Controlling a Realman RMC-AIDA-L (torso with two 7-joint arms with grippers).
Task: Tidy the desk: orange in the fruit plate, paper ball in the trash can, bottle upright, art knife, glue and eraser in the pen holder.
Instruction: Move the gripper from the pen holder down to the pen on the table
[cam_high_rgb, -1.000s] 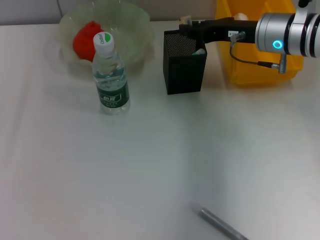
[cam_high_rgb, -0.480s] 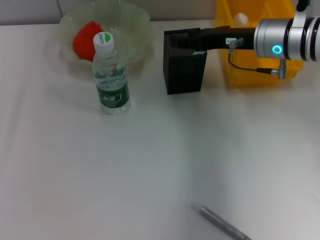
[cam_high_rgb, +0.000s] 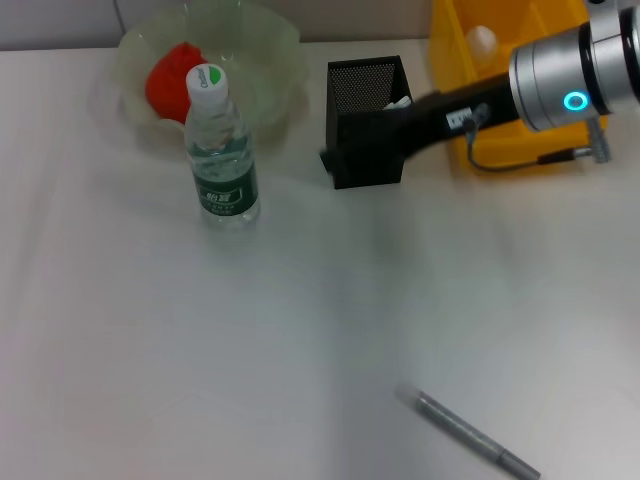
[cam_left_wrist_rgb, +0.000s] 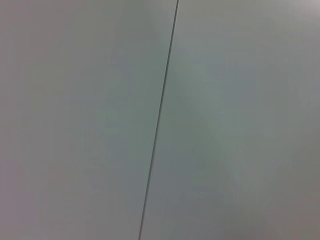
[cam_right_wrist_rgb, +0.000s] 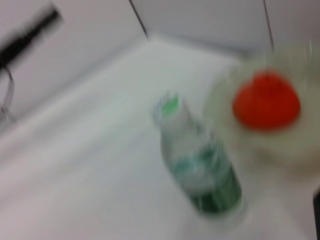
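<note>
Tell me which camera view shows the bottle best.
The head view: the bottle stands upright on the table, cap, label and base all sharp and unobstructed, in front of the fruit plate. The right wrist view also shows it whole, but blurred. The left wrist view shows none of it, only a plain surface.

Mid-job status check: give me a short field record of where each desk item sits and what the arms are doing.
orange: in the fruit plate
bottle: upright on the desk, in front of the plate
paper ball: inside the trash can
pen holder: upright beside the trash can, something pale inside, not identifiable
grey pen-like object: lying on the desk near the front edge
right gripper: raised in front of the pen holder
left gripper: not in view
</note>
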